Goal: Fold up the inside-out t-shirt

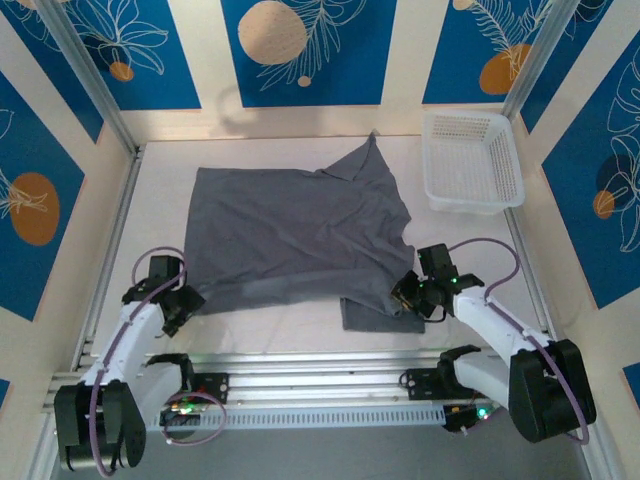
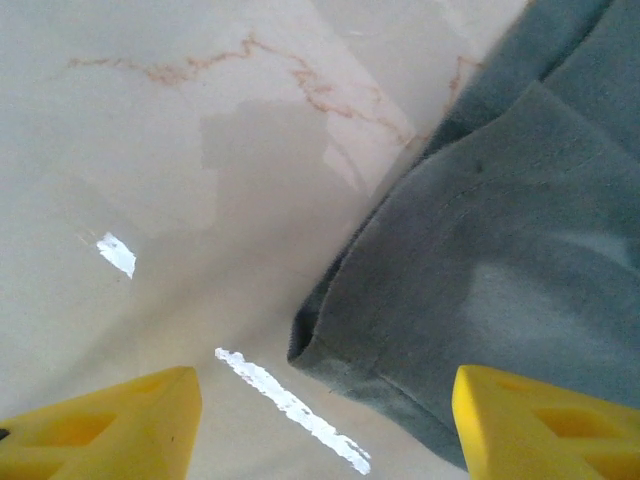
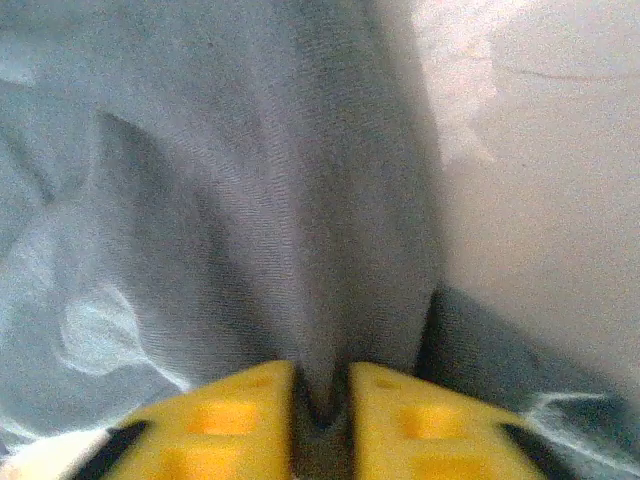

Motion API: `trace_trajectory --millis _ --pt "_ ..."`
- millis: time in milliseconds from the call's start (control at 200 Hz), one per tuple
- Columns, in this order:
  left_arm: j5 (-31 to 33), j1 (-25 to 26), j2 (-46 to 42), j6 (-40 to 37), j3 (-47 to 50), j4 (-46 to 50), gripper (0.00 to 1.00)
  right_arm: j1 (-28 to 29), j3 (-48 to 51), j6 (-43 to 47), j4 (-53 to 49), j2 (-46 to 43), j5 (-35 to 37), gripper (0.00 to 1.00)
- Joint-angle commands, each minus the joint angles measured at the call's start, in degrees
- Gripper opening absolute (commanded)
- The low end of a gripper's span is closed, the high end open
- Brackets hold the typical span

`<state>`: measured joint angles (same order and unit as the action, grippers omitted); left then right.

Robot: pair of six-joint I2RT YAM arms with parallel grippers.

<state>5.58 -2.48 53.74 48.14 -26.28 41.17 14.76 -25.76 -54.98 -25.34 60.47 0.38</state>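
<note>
Matt grey knit-cloth t-shirt (image 1: 290, 235), glossy veined tabletop (image 2: 180, 150) (marble look), white plastic mesh basket (image 1: 470, 202)

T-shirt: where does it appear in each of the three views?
Top external: t-shirt spread across the table centre.
Left wrist: right side, its corner above the open left gripper.
Right wrist: left and centre, a fold pinched in the right gripper.
Shared landmark: the pale table.

My left arm stretches forward along the left side, wrist tipped downward, and my left gripper (image 1: 183, 300) holds its yellow fingers (image 2: 110, 425) spread wide apart. My right arm bends inward at the elbow, and my right gripper (image 1: 408, 292) has its fingers (image 3: 240, 420) pinched nearly together on a ridge of the inside-out t-shirt (image 1: 290, 230).
</note>
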Motion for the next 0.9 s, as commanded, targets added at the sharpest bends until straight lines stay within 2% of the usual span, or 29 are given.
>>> trace_trajectory --millis 0,200,530,895 --pt "1.97 0.15 0.55 1.18 -0.7 1.12 0.63 0.27 -1.57 -1.59 -1.63 -2.72 1.76 0.04" --pt "-0.94 -0.06 5.59 0.86 -2.71 -0.49 0.44 -0.34 -2.58 -1.05 -1.88 -3.74 2.86 0.02" --pt "0.04 -0.54 6.39 0.7 -0.83 -5.13 0.46 -0.79 -2.4 -0.63 -0.75 -3.16 2.24 0.02" --pt "-0.66 -1.11 8.41 1.34 0.49 -8.52 0.22 -1.16 -2.35 -0.98 -2.16 -4.22 2.5 0.02"
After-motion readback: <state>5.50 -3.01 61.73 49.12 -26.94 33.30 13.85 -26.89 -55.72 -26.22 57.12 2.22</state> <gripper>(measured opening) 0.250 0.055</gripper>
